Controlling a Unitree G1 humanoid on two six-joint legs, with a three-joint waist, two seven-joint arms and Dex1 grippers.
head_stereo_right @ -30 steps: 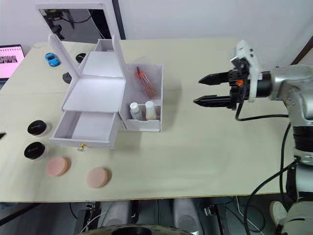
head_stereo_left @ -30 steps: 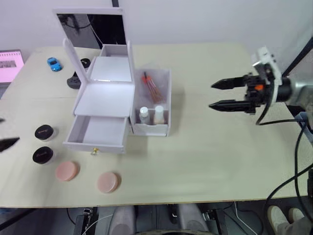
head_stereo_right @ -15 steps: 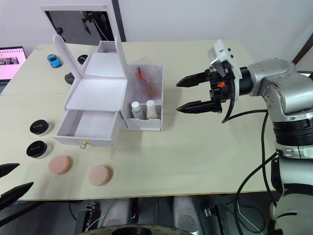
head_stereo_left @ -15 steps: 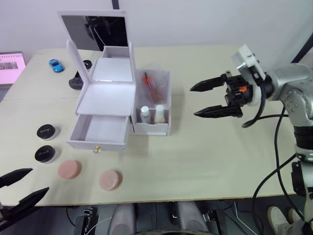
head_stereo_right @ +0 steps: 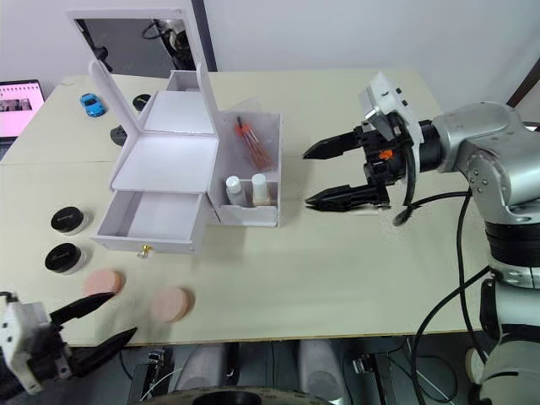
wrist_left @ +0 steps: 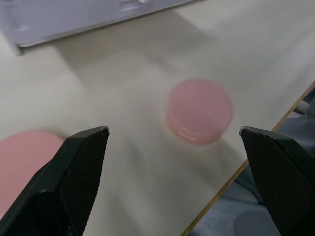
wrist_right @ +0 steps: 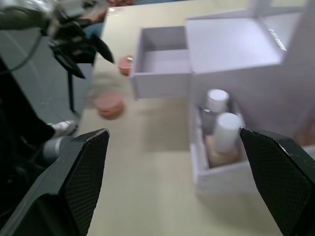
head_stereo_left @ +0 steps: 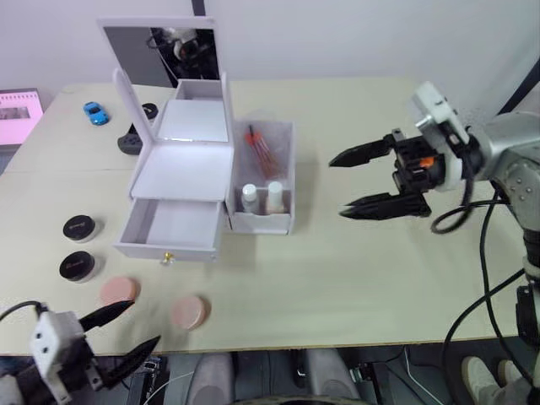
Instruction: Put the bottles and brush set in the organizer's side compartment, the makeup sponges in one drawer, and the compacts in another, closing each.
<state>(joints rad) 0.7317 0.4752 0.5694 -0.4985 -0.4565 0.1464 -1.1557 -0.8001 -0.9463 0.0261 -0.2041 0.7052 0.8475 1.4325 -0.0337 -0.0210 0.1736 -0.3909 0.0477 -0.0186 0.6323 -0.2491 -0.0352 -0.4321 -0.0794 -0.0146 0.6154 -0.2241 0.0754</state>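
Left eye view, centre left: white organizer (head_stereo_left: 181,164) on beige surface (head_stereo_left: 354,270), mirror lid raised, lower drawer (head_stereo_left: 171,229) pulled out, nothing inside. Side compartment (head_stereo_left: 267,177) at organizer's right holds two bottles (head_stereo_left: 261,197) at its near end and brush set (head_stereo_left: 261,150) behind them. Two pink makeup sponges at lower left of frame, one (head_stereo_left: 117,292) left of the other (head_stereo_left: 188,311), both in front of the drawer. Two black compacts (head_stereo_left: 77,228) (head_stereo_left: 74,266) at far left, one above the other. Right claw (head_stereo_left: 359,180) at centre right, released, fingers spread wide, hovering right of the side compartment, grasping nothing. Left claw (head_stereo_left: 126,327) at bottom left corner, released, fingers apart, close by the left sponge. Left wrist view: sponge (wrist_left: 199,111) on surface between spread fingers, apart from both.
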